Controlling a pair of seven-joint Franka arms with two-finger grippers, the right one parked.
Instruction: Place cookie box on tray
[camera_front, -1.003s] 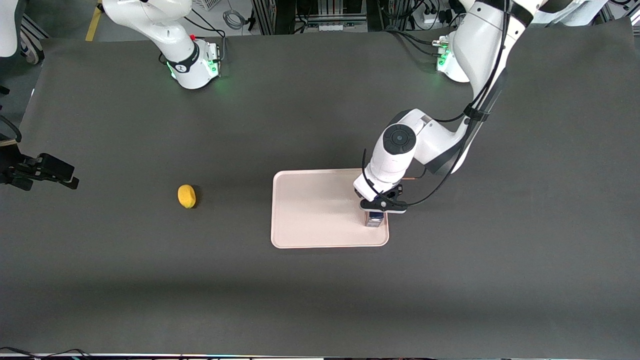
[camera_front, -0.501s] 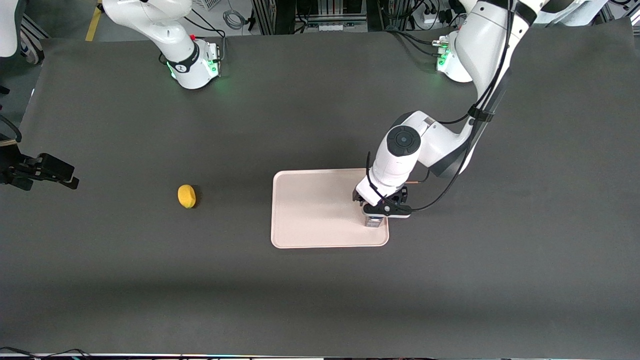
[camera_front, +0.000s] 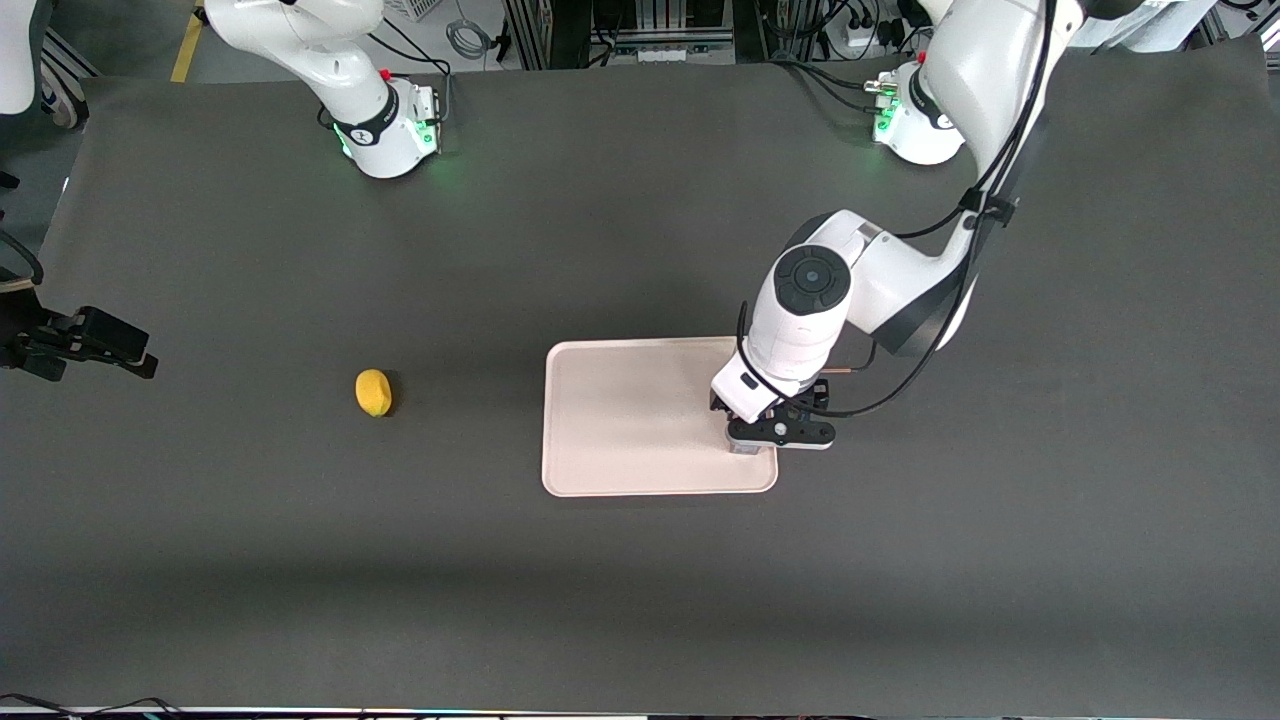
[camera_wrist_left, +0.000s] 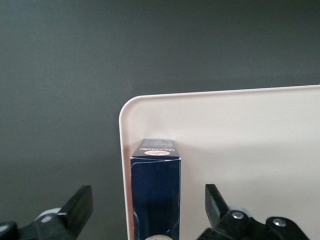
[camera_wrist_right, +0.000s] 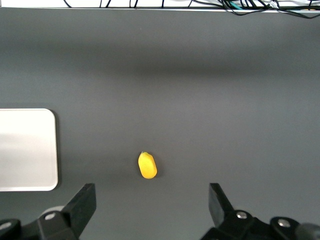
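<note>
The cookie box, a slim dark-blue carton, lies flat on the pale pink tray, close to the tray's corner nearest the working arm and the front camera. My left gripper hangs straight above it and hides nearly all of it in the front view. In the left wrist view the gripper is open: its two black fingertips stand wide apart on either side of the box, with a clear gap on each side. One fingertip is over the dark mat, the other over the tray.
A small yellow lump lies on the dark mat toward the parked arm's end, well away from the tray; the right wrist view shows it too. Both arm bases stand along the table edge farthest from the front camera.
The gripper head has shifted slightly nearer the front camera and toward the working arm's end, covering more of the box. The box has stayed in place on the tray.
</note>
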